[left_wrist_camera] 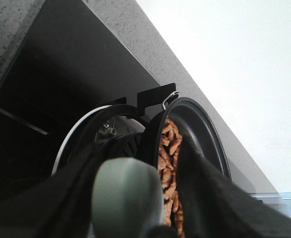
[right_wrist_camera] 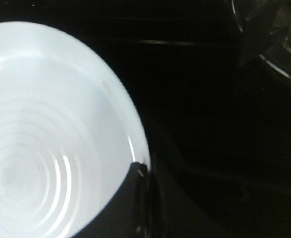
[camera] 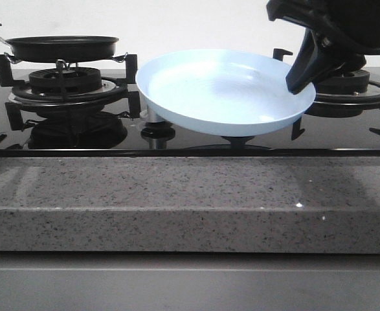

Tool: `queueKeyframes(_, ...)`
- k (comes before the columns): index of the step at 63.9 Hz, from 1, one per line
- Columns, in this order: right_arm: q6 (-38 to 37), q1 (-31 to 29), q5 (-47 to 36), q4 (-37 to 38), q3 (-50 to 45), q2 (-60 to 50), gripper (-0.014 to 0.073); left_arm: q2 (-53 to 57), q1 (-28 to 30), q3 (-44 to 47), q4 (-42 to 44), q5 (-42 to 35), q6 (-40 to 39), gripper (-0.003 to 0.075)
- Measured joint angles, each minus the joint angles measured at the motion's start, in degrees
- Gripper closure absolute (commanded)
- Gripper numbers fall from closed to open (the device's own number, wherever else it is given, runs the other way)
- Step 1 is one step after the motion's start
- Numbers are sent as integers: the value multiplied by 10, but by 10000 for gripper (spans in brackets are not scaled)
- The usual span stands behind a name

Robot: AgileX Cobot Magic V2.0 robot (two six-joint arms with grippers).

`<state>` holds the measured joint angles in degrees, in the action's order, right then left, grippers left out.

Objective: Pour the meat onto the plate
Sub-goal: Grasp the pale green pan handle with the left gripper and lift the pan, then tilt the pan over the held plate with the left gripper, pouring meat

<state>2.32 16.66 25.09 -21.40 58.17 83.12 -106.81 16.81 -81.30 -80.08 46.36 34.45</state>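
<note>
The pale blue plate [camera: 225,91] is held at its right rim by the right hand [camera: 301,81], whose dark fingers are closed over the edge. It is tilted slightly, between the two burners and above the black glass hob [camera: 177,139]. It appears to be kept there so that it lies near the pan and can take what is poured. In the right wrist view the plate [right_wrist_camera: 46,144] is seen to be bare, with one finger [right_wrist_camera: 135,198] laid over the rim; nothing has yet been tipped onto it.

The black frying pan [camera: 63,46] is seen on the pot support of the left burner [camera: 65,81], well apart from the plate, and roughly level; it has not yet been lifted by the hand. The meat [left_wrist_camera: 169,168] is shown in the left wrist view as a loose heap of reddish-brown strips inside the pan [left_wrist_camera: 204,134].

The pan's grey-green handle [left_wrist_camera: 128,198] fills the foreground of that view between the dark fingers of the left hand [left_wrist_camera: 135,218], and it is not yet gripped there; the hand is still partly open and is closing around it. A handle grip would be chosen so that the pan may be carried across and tilted.

The pour is judged not to have begun. The speckled grey stone surface [camera: 177,194] lies in front of the hob.
</note>
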Motion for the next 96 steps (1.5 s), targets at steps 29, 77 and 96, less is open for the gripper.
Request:
queueKeyframes(29, 0, 0, 0, 0, 0, 0, 662, 3, 0, -1, -37, 26, -1, 672)
queueKeyframes(77, -1, 0, 0, 0, 0, 0, 662, 186, -33, 26, -28, 55, 75, 673)
queueKeyframes(96, -1, 0, 0, 0, 0, 0, 662, 233, -134, 58, -28, 52, 173, 673)
